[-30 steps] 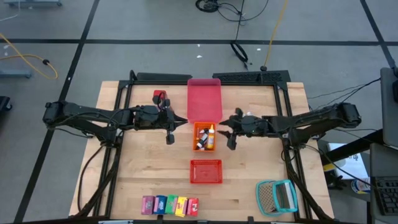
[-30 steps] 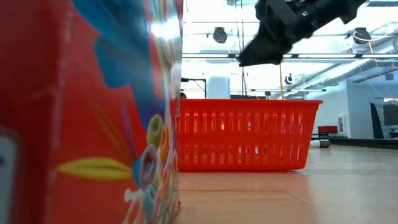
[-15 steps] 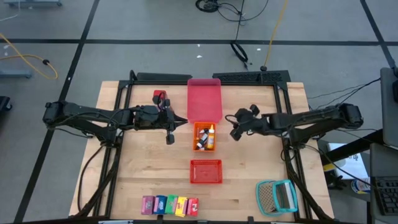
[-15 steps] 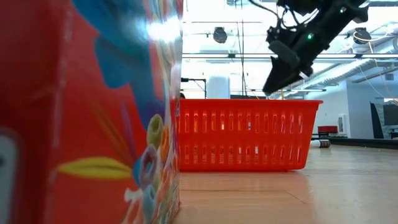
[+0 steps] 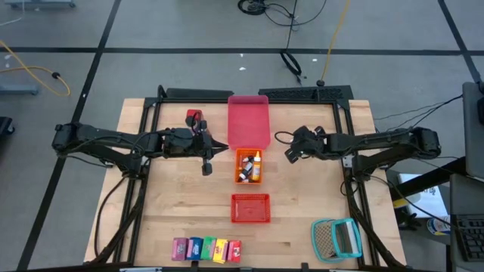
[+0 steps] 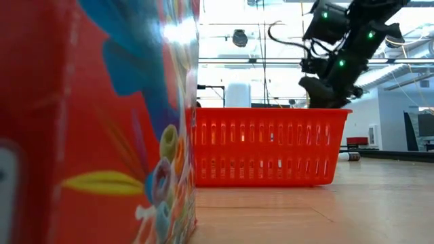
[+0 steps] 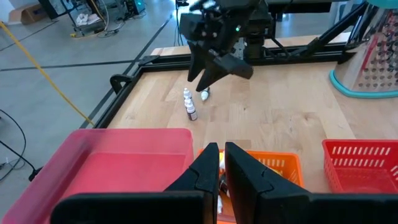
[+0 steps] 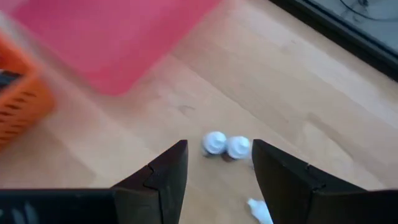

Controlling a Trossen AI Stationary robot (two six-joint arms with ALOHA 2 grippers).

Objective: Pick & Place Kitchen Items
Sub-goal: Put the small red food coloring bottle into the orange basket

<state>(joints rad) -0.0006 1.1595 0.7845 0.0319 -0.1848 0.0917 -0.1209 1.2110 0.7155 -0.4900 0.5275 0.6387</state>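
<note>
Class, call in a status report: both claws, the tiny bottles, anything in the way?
Right claw open, above two tiny white-capped bottles on the wooden table. Left claw shut, waiting near the pink plastic tray. Nothing blocking.

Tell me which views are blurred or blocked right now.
Right wrist view: smeared, pink tray soft, two white-capped bottles still readable. Low view: an out-of-focus red carton fills the left half. High and left wrist views: sharp.

- tray (image 5: 248, 121) at the table's (image 5: 174, 204) back middle
- basket (image 5: 249, 165) of bottles just in front
- another basket (image 5: 250, 208) nearer the front
- cartons (image 5: 206, 249) in a row along the front edge
- mesh item (image 5: 337, 239) at the front right
</note>
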